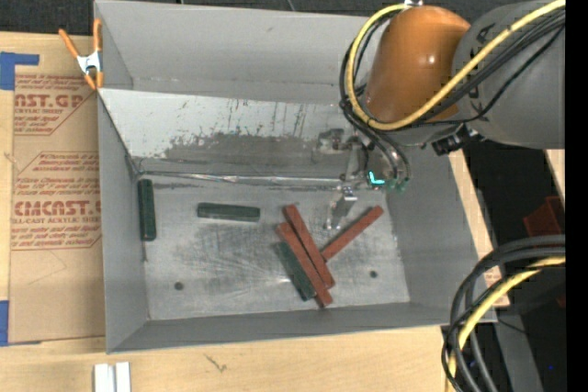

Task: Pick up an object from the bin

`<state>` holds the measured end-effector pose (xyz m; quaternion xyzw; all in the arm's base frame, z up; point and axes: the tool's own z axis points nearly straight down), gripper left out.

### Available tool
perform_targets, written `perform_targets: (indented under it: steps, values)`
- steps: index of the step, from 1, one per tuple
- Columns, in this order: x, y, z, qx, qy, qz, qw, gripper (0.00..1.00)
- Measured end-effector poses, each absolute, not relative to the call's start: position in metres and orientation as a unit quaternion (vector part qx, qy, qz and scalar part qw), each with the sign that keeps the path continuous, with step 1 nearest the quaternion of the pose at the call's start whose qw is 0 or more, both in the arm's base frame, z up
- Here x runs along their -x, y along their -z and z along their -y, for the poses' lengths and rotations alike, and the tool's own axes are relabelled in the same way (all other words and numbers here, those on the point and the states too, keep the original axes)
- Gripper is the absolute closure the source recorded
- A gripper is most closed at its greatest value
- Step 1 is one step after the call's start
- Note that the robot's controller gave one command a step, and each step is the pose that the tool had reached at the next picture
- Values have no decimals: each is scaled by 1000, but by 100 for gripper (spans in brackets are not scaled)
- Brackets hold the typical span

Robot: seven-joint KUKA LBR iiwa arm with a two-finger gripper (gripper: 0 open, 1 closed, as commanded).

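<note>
Gripper hangs over the right half of the bin, by the upper end of a slim red bar lying against a red slat and a green bar. Whether it is spread or pressed together, I cannot tell.

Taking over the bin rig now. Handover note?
Gripper: low over the bin's right side, at the upper end of the thin red-brown stick; nothing seen held.
Nearby: two red-brown sticks side by side, one lying along a dark green stick.
Apart: green stick mid-bin, green stick along the left wall.
Done: approach. Left: grasp and lift.
</note>
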<state>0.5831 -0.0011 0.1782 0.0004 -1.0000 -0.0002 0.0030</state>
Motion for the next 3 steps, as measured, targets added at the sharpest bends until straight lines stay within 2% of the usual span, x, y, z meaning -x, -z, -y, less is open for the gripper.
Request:
perform_targets:
  steps: [1, 2, 3]
  values:
    - [-585, -183, 1, 0, 0, 1000, -1, 0]
    - [-516, -71, 80, 5, 0, 1000, 3, 100]
    - [-516, -71, 80, 5, 0, 1000, 2, 100]
